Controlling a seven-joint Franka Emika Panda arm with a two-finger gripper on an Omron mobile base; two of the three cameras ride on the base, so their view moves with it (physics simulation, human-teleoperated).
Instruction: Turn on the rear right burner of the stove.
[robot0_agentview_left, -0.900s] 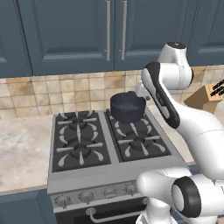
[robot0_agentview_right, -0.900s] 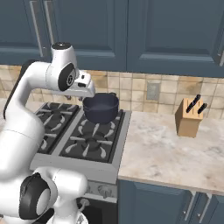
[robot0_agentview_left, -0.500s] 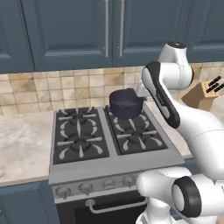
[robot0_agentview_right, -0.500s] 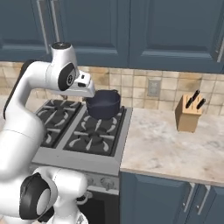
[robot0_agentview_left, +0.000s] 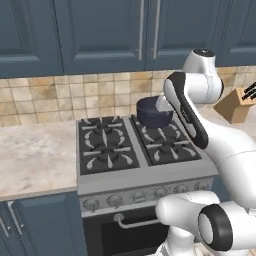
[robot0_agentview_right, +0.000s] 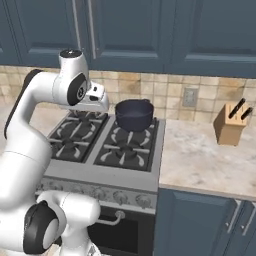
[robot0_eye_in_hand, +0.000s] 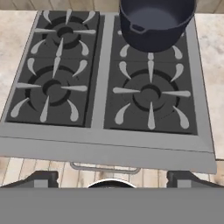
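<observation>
Gripper (robot0_eye_in_hand: 112, 180) jaws wide apart, empty, above stove (robot0_eye_in_hand: 109, 146) front edge; dark pot (robot0_eye_in_hand: 155, 22) covers rear right burner.

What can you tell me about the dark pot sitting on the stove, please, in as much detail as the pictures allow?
The pot is a round, deep, dark blue-black vessel with a matte, cast-iron look and a small loop handle on each side. It has no lid, and its inside looks empty. It stands upright on the grate of the rear right burner of the stove, covering the burner cap. Only the grate touches it; the gripper is apart from it, its fingers spread wide above the stove's front edge.
</observation>
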